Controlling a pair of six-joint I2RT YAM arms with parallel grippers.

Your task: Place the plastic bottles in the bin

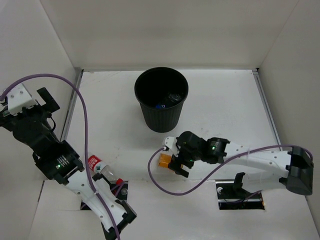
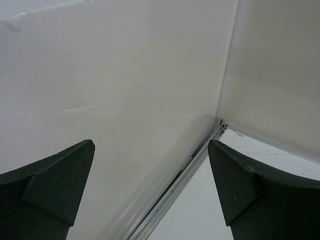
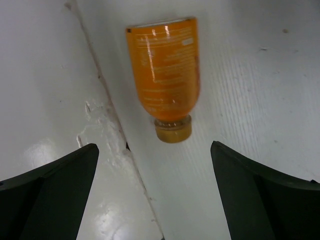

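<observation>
The black bin (image 1: 161,117) stands at the back centre of the table, with a blue-labelled bottle (image 1: 160,106) and a clear one (image 1: 175,96) lying inside it. An orange bottle (image 1: 164,161) lies on the table in front of the bin. In the right wrist view the orange bottle (image 3: 165,70) points its cap at my right gripper (image 3: 155,200), which is open just short of it and touches nothing. A red-labelled, red-capped bottle (image 1: 101,169) lies beside the left arm's lower link. My left gripper (image 1: 49,101) is open and empty, raised by the left wall, far from any bottle.
White walls enclose the table on three sides. An aluminium rail (image 2: 187,172) runs along the foot of the left wall. Purple cables (image 1: 85,120) loop off both arms. A board seam (image 3: 107,100) runs just in front of the orange bottle.
</observation>
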